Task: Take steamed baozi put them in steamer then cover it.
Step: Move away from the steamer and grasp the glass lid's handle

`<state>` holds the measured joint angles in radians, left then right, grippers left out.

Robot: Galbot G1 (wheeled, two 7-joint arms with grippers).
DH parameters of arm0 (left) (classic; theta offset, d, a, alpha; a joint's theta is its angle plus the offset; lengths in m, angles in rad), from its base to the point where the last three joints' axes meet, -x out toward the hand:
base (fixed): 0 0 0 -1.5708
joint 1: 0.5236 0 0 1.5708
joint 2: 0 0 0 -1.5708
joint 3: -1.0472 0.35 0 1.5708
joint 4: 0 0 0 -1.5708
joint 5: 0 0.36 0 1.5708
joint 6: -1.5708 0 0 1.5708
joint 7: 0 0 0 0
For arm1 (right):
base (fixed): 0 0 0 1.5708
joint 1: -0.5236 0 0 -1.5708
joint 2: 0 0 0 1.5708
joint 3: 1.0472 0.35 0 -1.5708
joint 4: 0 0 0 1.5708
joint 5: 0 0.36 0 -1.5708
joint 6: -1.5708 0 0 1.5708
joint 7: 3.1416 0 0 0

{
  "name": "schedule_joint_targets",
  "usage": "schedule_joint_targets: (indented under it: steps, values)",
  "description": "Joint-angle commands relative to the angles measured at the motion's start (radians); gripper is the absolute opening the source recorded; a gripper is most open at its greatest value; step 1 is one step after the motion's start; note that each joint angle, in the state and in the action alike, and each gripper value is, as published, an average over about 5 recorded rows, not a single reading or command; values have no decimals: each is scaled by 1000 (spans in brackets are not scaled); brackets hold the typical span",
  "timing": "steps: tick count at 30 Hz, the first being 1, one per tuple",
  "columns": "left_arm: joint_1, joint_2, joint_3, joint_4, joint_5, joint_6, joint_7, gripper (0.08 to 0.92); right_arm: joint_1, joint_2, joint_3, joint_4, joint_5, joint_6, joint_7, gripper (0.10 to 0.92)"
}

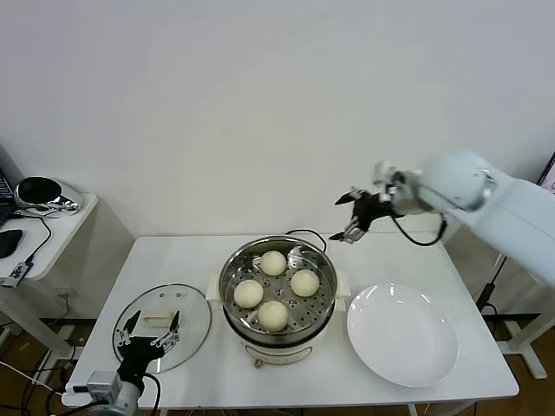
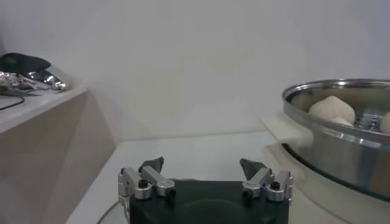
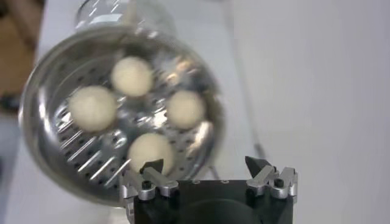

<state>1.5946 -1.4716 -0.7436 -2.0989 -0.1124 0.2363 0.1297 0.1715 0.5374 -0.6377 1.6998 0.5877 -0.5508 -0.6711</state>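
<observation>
Four steamed baozi already sit in the steamer at the counter's middle, so what remains is the glass lid lying flat just left of the pot. Left gripper, fingers apart and empty, hovers right over the lid's cream handle. Right gripper, fingers also spread and empty, hangs high behind the steamer's right side, well away.
</observation>
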Motion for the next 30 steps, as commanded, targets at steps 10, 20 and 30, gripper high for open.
schedule_joint_targets:
  steps: [10, 20, 30]
  values:
    - [-28, 26, 33, -3, 71, -71, -37, 823, -1379, 158, 1361, 152, 24, 345, 376, 823]
    - [-54, 67, 10, 35, 258, -113, -18, 823, -1673, 596, 1466, 141, 12, 585, 471, 823]
    - [7, 143, 41, 100, 976, -313, -128, 823, -1720, 700, 1446, 121, 10, 596, 501, 823]
